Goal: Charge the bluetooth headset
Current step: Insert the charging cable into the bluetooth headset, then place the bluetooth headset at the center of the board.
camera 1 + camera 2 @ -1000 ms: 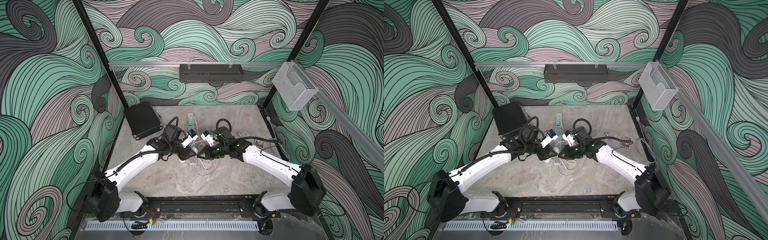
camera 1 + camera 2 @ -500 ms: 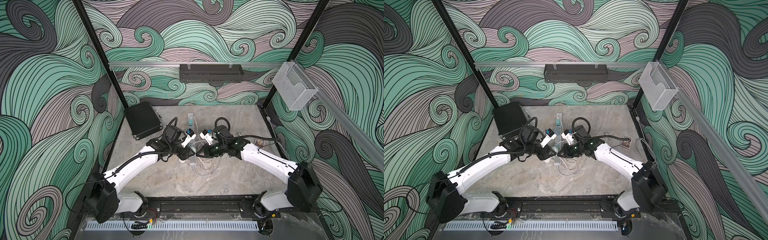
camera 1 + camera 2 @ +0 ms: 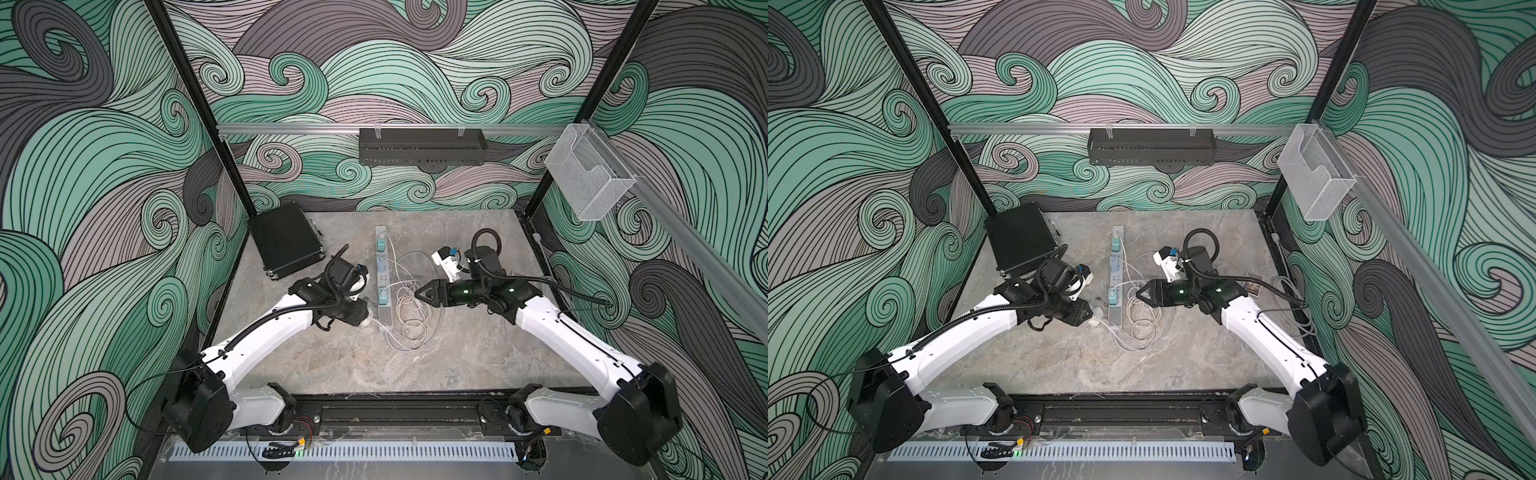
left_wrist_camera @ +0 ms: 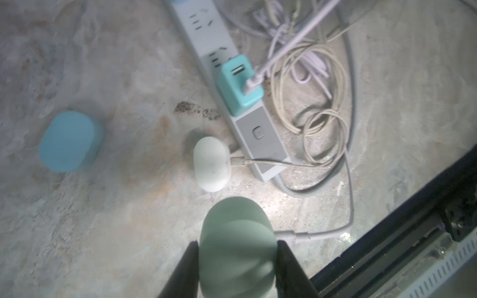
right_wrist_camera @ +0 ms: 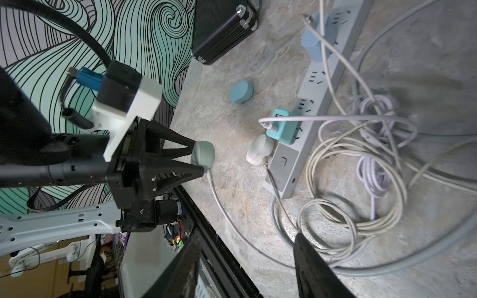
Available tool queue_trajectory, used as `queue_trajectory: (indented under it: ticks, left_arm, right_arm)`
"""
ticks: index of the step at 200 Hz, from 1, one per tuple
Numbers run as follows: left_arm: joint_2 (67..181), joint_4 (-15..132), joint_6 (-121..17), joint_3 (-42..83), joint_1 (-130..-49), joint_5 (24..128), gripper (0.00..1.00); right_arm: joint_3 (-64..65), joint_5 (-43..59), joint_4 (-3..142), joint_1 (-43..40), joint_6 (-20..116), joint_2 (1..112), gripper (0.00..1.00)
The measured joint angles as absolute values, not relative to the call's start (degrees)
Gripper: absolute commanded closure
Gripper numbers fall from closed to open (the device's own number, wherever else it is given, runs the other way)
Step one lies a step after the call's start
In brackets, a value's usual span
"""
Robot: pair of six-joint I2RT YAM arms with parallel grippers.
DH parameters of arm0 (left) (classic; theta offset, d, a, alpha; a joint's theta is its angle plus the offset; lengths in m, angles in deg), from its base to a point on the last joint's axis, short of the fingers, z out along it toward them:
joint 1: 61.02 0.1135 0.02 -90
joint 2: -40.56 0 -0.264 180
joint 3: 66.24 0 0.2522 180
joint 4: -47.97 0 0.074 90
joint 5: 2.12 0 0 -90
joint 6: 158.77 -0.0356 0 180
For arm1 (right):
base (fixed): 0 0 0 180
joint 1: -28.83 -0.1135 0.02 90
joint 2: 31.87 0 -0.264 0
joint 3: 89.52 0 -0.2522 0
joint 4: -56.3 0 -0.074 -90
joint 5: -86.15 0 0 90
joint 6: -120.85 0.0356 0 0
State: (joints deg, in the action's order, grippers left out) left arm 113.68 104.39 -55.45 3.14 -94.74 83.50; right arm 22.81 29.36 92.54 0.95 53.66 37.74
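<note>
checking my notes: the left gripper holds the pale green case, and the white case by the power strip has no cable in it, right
Not quite: the white case has a thin cable plugged in, shown in the left wrist view. The left gripper does hold the pale green case.

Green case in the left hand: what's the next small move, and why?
Probably set the green case down on the table and open the left hand. A white cable already looks plugged into the case, and the right hand is open, holding nothing, so the plugging seems done.
</note>
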Motion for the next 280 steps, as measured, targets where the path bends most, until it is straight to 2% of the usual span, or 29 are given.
queue_trajectory:
  ticks: [57,159,171,228,280]
  left_arm:
    - [113.9,105.5,-49.1,-7.6,-87.0,85.1,0.82]
    - [122.4,100.3,-47.3,-9.2,-86.1,84.2,0.78]
    - [123.3,100.0,-47.3,-8.9,-86.1,83.8,0.75]
    - [124.5,99.9,-47.1,-8.4,-86.1,83.4,0.45]
    - [119.8,101.7,-48.2,-7.8,-85.7,84.2,0.30]
  right_arm:
    - [22.8,24.8,97.0,4.0,52.4,36.8,0.40]
    - [25.1,23.3,98.3,12.0,55.8,39.5,0.40]
    - [25.1,23.4,98.3,12.7,55.8,39.5,0.40]
    - [25.1,24.2,98.3,14.4,56.4,40.1,0.41]
    - [26.7,25.6,97.6,14.6,58.4,40.2,0.42]
